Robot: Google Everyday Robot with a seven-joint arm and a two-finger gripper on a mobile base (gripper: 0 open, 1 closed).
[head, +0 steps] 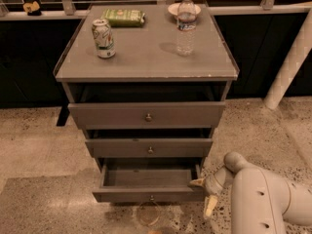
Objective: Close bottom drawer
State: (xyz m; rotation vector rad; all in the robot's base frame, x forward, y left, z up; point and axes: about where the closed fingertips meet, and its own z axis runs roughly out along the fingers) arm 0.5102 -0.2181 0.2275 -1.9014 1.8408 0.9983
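The bottom drawer is the lowest of three grey-brown drawers and stands pulled out, showing its bare inside. Its small brass knob sits at the centre of the flat front. My gripper is low at the right, at the drawer front's right corner, with one pale fingertip touching or nearly touching that corner. It is open and holds nothing. My white arm fills the bottom right corner.
The middle drawer and the top drawer each stand out a little. On the cabinet top are a can, a water bottle, a green packet and a small bowl. A white post stands at the right on the speckled floor.
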